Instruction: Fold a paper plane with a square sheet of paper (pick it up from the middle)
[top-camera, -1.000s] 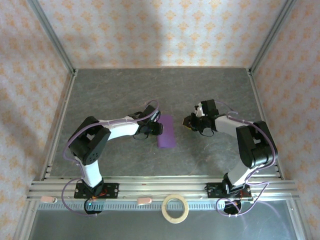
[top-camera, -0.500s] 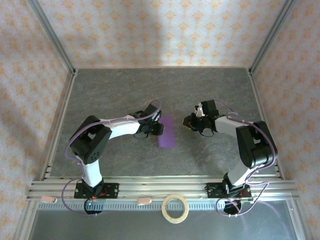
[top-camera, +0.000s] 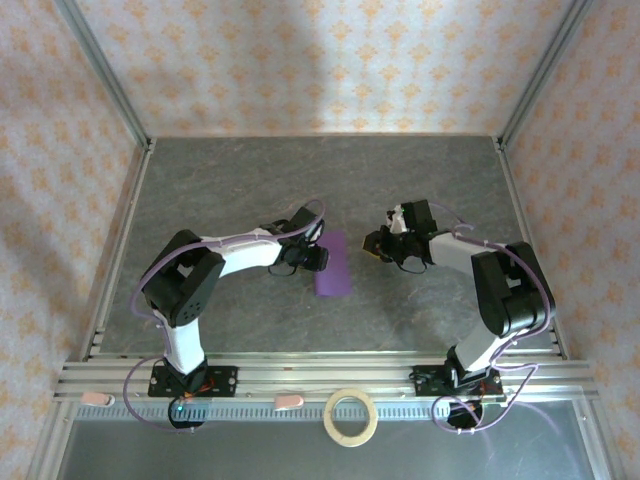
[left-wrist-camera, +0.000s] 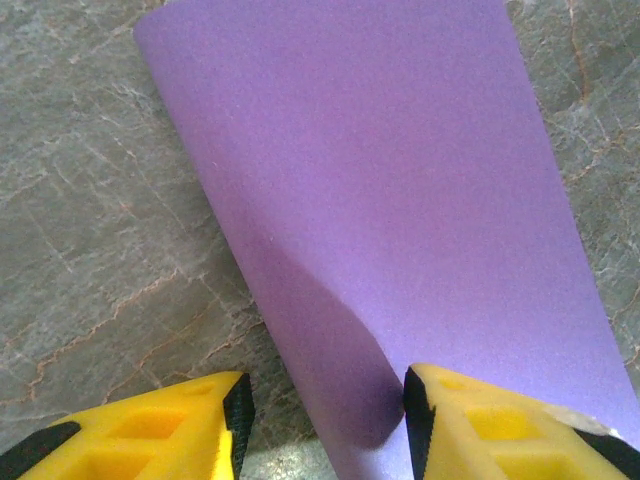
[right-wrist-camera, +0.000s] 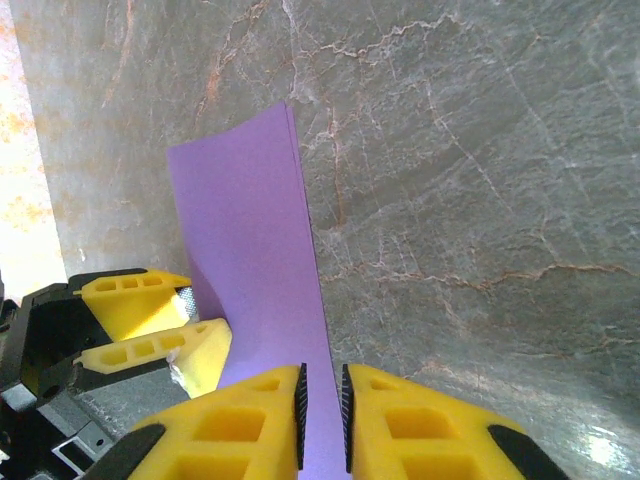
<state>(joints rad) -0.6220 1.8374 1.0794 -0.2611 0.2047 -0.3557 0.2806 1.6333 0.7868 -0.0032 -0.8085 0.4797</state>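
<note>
The square sheet of paper lies mid-table as a narrow purple strip, folded over on itself. In the left wrist view the paper has a rounded, raised fold along its left edge. My left gripper is open, its yellow fingers straddling that fold's near end without pinching it. From above, the left gripper sits at the strip's left side. My right gripper hovers just right of the strip. In its own view the right gripper is nearly shut, holding nothing, with the paper beyond.
A tan tape ring lies on the near ledge in front of the arm bases. Metal frame rails and patterned walls enclose the grey marbled table.
The left gripper has opened slightly and its wrist has shifted a little at the paper's left edge. The paper and the right arm have stayed put.
</note>
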